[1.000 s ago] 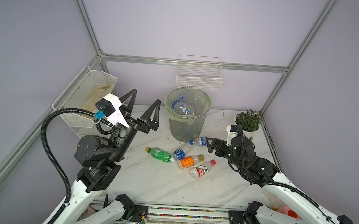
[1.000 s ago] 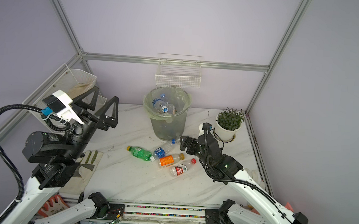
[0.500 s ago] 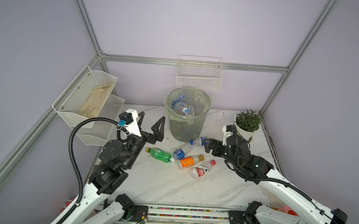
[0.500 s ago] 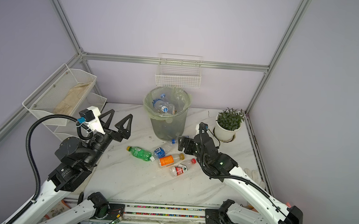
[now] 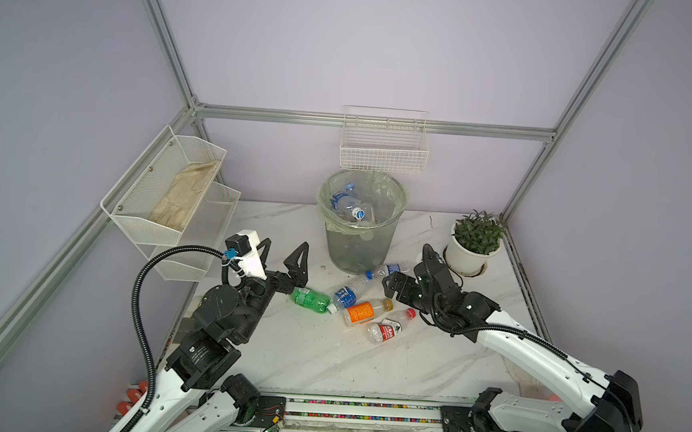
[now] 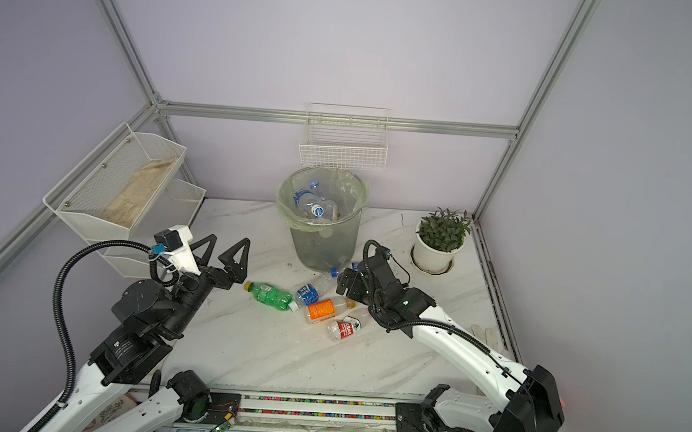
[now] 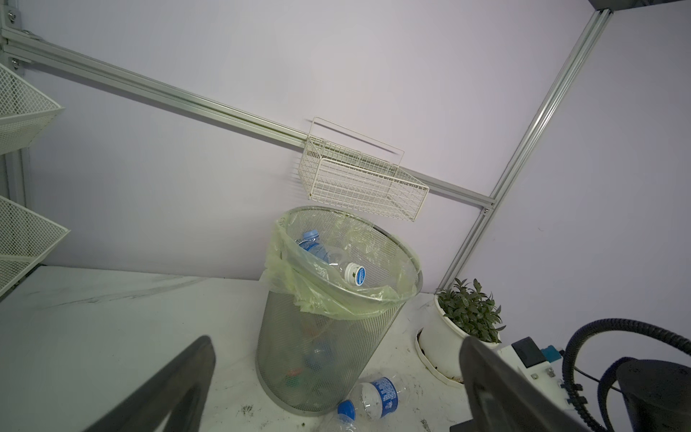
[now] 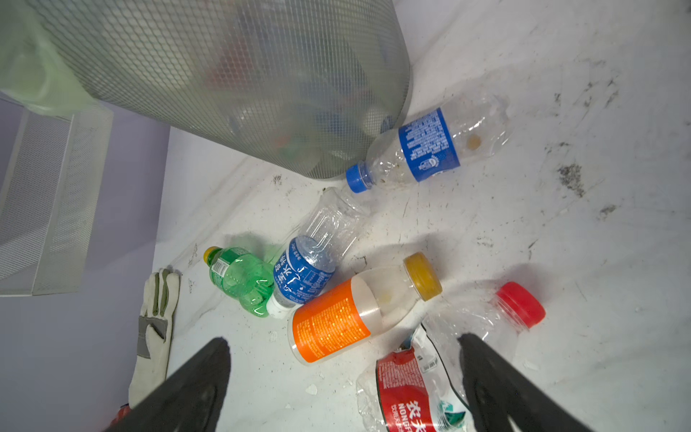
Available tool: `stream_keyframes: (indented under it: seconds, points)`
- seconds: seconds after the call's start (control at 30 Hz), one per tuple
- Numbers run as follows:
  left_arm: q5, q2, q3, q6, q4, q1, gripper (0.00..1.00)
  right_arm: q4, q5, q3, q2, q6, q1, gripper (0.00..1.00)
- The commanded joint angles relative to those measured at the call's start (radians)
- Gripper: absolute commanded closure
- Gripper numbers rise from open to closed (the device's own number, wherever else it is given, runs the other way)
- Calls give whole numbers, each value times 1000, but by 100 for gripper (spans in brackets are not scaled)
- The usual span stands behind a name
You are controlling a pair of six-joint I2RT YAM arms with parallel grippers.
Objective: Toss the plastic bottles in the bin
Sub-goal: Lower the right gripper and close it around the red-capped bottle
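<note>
Left gripper (image 5: 282,254) and right gripper (image 8: 344,341) both stand wide and empty. The green bottle (image 5: 310,299) lies on the table (image 5: 305,356), on the near side of the bin (image 5: 359,247), just right of the left gripper. Its length runs left to right, and the left gripper is the nearer.

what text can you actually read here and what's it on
"NONGF" (cut off), beside Chinese characters: red label of the red-capped bottle.
"水", among unclear characters: blue label of the white-capped bottle.
Print on the orange-label bottle and the blue-capped bottle: too small.
</note>
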Motion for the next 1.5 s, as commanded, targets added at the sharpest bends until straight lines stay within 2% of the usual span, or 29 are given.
stream_keyframes:
  seconds: [0.0, 0.13, 0.4, 0.7, 0.97, 1.47]
  points:
    - [-23, -20, -35, -24, -13, -3, 0, -18, -51, -38, -25, 68, -20, 3]
    - [-32, -43, -47, -33, -33, -3, 0, -30, -53, -81, -44, 128, -48, 3]
    - [-43, -73, -81, -59, -44, -3, 0, -28, -148, -188, 6, 250, -61, 3]
    - [-62, -94, -98, -70, -60, -2, 0, -7, -152, -278, 21, 353, -61, 3]
    - [-67, -97, -108, -88, -65, -3, 0, 141, -261, -328, 103, 410, -60, 5]
    - [-75, -114, -109, -93, -86, -3, 0, 237, -260, -361, 137, 461, -57, 15]
